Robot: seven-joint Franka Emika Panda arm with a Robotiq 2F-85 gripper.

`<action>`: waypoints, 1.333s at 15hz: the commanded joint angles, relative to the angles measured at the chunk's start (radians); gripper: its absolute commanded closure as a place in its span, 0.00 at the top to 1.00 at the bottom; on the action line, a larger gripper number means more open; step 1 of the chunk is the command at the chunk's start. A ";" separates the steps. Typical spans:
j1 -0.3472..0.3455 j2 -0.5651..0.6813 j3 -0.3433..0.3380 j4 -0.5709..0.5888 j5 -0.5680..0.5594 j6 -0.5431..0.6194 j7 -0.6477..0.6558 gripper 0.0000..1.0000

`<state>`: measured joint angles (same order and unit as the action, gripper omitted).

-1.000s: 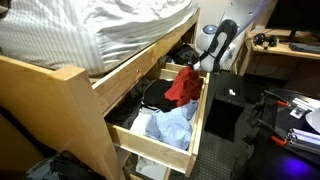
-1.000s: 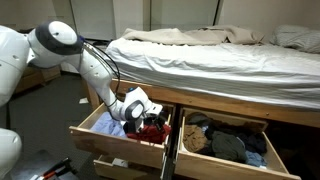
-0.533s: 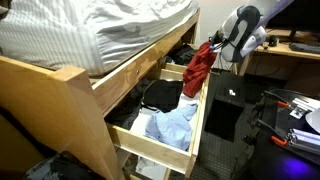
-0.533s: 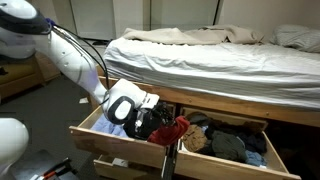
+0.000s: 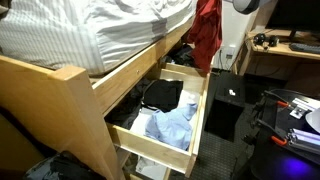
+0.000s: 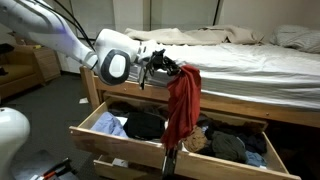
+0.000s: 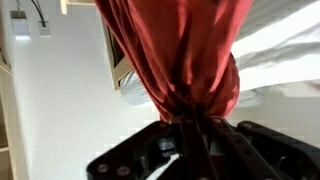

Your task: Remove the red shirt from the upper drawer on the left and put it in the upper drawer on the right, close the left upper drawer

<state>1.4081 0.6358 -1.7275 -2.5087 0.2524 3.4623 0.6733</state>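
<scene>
The red shirt (image 6: 182, 105) hangs full length from my gripper (image 6: 165, 68), which is shut on its top end high above the drawers, level with the mattress. Its lower hem dangles over the gap between the left upper drawer (image 6: 96, 133) and the right upper drawer (image 6: 225, 163). In an exterior view the red shirt (image 5: 207, 35) hangs beside the bed's end, above the far end of the open left upper drawer (image 5: 199, 118). The wrist view shows the red shirt (image 7: 180, 55) bunched between my fingers, the gripper (image 7: 190, 128) pinching it.
The left upper drawer holds a light-blue garment (image 5: 172, 125) and a black garment (image 5: 160, 95). The right upper drawer, also open, holds dark clothes (image 6: 232, 143). The bed mattress (image 6: 230, 55) sits above. A black box (image 5: 228, 105) and cables stand on the floor.
My gripper has risen from inside the left upper drawer to mattress height, lifting the red shirt out; the shirt now hangs free and stretched downward.
</scene>
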 commanded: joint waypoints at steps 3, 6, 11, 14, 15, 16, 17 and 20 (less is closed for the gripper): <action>0.392 -0.215 -0.403 0.060 0.038 -0.001 -0.213 0.02; 0.605 -0.255 -0.658 0.080 -0.142 -0.004 -0.133 0.02; 0.912 -0.449 -0.963 0.129 -0.372 -0.009 0.093 0.02; 0.860 -0.571 -0.918 0.154 -0.526 -0.009 0.319 0.02; 0.848 -0.621 -0.912 0.165 -0.586 -0.006 0.396 0.02; 0.829 -0.660 -0.910 0.168 -0.650 -0.005 0.477 0.02; 0.809 -0.700 -0.909 0.178 -0.714 -0.004 0.563 0.02; 0.666 -0.697 -0.906 0.089 -0.685 -0.036 0.578 0.02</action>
<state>2.1899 -0.0557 -2.6337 -2.3816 -0.4150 3.4506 1.2115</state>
